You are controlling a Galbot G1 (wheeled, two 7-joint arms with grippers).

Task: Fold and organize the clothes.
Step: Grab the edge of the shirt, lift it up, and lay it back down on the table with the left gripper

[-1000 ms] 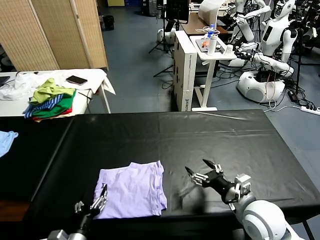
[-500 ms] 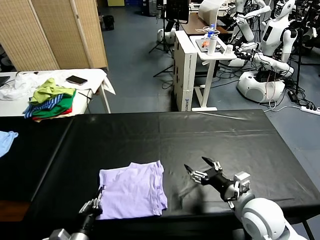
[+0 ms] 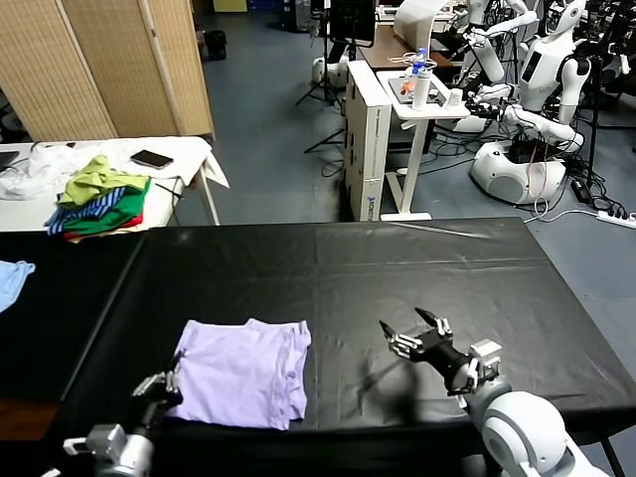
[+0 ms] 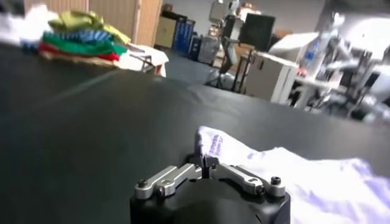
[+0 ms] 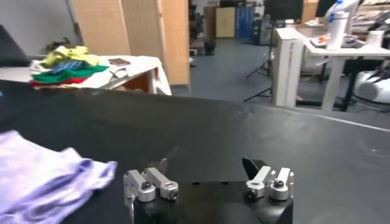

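The clothes, a pale lavender T-shirt [image 3: 240,370], lie folded on the black table [image 3: 417,268] near its front edge. At the shirt's left edge my left gripper [image 3: 162,386] is shut on the fabric. In the left wrist view the fingers pinch a raised fold of the shirt [image 4: 214,143] right at the left gripper [image 4: 205,163]. To the right of the shirt, apart from it, my right gripper [image 3: 412,330] hovers open over bare table. The right wrist view shows the right gripper [image 5: 206,165] with nothing between its fingers and the shirt [image 5: 42,175] off to one side.
A pile of green, yellow, striped and red garments [image 3: 99,197] lies on a white side table [image 3: 189,149] at the back left, beside a phone [image 3: 152,159]. A light blue garment [image 3: 12,280] lies at the far left edge. White cabinets and other robots stand behind the table.
My left gripper has shut on the shirt's left edge and dragged it left. The shirt has slid left with it. The right gripper has shifted slightly right and stays open.
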